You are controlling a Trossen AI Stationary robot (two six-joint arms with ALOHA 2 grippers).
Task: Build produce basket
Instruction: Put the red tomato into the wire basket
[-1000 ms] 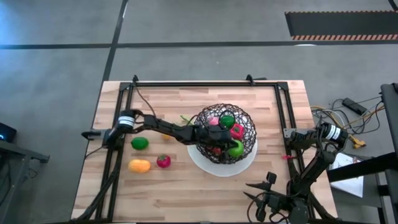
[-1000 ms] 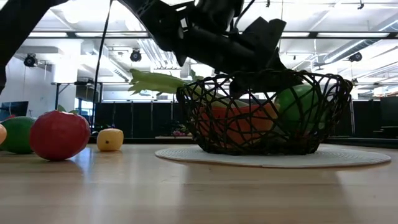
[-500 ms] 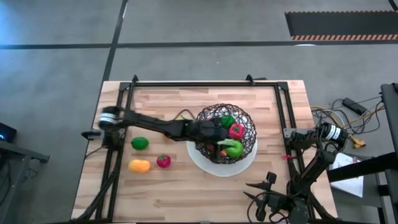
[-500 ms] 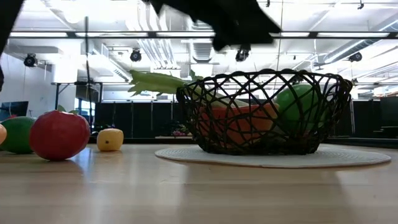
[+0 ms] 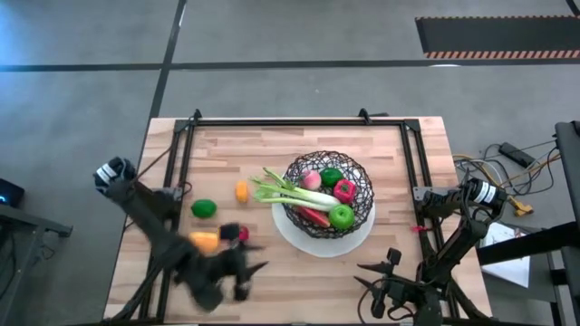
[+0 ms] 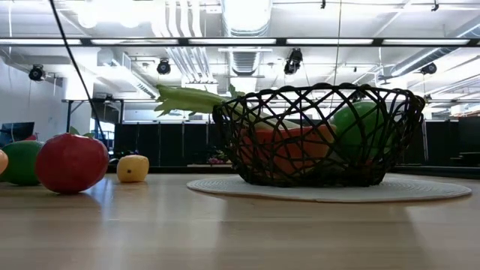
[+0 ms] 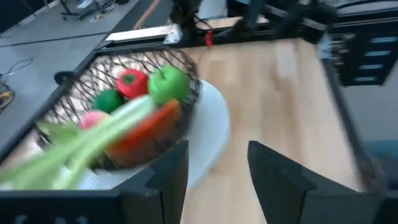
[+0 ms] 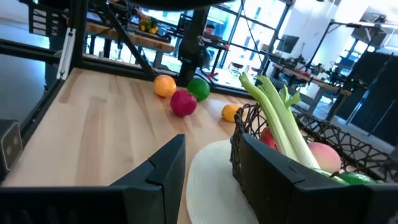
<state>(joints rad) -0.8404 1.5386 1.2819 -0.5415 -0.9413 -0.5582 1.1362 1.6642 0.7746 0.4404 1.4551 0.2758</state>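
The black wire basket [image 5: 361,181] stands on a white plate [image 5: 294,237] at the table's middle. It holds a green apple [image 5: 341,215], a red pepper [image 5: 344,189], a peach [image 5: 311,180] and other produce. The pale-green celery stalk [image 5: 276,191] lies over the basket's left rim, with its leafy end sticking out [image 6: 187,97]. A lime [image 5: 204,208], an orange piece [image 5: 241,191], an orange-yellow fruit [image 5: 204,241] and a red fruit [image 5: 239,234] lie on the table to the left. My left gripper [image 5: 250,270] is open and empty above the near left. My right gripper [image 5: 364,277] waits open at the near right.
A black frame [image 5: 290,120] runs along the table's far, left and right edges. Bare wood lies in front of the plate [image 7: 273,93], between my two grippers. In the right wrist view the loose fruits [image 8: 183,102] lie beyond the plate, and people's workbenches show in the room behind.
My left gripper has come out of the basket, risen, and swung fast toward the table's near left edge, past the loose fruits. The celery stalk stays over the basket's left rim. The other produce has not moved.
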